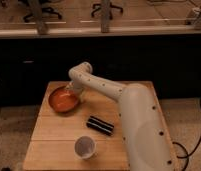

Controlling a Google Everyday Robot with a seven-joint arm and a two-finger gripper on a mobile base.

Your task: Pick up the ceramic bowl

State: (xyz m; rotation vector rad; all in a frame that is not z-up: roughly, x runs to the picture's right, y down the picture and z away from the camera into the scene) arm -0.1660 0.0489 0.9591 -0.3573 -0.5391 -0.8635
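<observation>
**Gripper at the rim of the orange bowl**

The ceramic bowl (63, 100) sits at the back left of the wooden table (49, 147), its glossy orange-red inside facing up and its darker rim showing all round. The gripper (74, 93) is at the bowl's right rim, coming down from above. Contact with the rim looks likely, but whether the pincer is apart, together or clamped on the bowl cannot be told from this view.

The white arm (101, 88) bends over the bowl at a rounded joint, then runs right and forward to the robot's bulky white body (144, 132), which covers the table's right side.

In front of the bowl, near the table's middle, a flat black object (100, 125) lies at a slant. A small white cup (85, 147) stands upright nearer the front edge, well apart from the bowl. Behind the table is a dark wall with office chairs (41, 10) above it.
</observation>
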